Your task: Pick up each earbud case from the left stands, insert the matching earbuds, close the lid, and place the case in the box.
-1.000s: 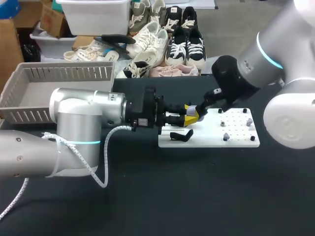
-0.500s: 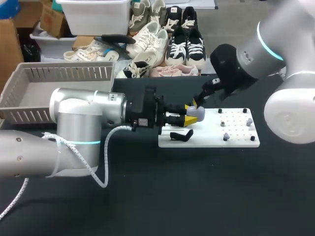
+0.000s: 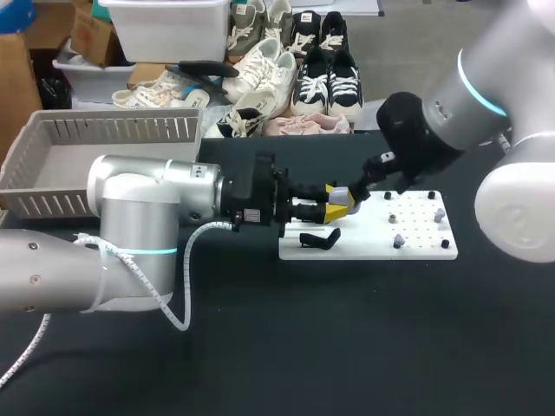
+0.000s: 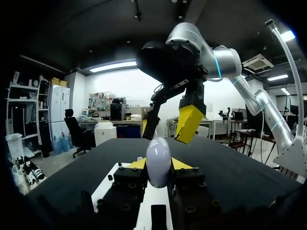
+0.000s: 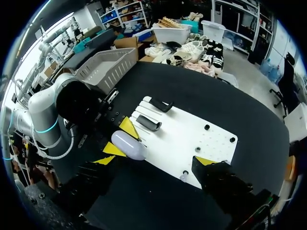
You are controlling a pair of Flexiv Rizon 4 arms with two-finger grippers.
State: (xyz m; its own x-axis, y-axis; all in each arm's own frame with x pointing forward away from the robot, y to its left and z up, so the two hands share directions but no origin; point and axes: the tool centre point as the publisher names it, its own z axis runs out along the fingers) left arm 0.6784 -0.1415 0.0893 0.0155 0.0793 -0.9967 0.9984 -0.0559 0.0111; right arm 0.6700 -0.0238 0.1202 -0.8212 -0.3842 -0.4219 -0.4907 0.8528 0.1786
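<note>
While the left gripper (image 4: 158, 166) clamped the earbud case (image 4: 158, 153) (lavender), the right gripper (image 5: 154, 161) hung above it. The right jaws stood apart

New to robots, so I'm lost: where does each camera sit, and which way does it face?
Head view: above and behind, looking down on the table; left arm and right arm show.
Left wrist view: on the left arm, looking along the left gripper, shut on the earbud case; right gripper beyond.
Right wrist view: on the right arm, looking down at the white board; its open fingers show.
All three share the earbud case.
</note>
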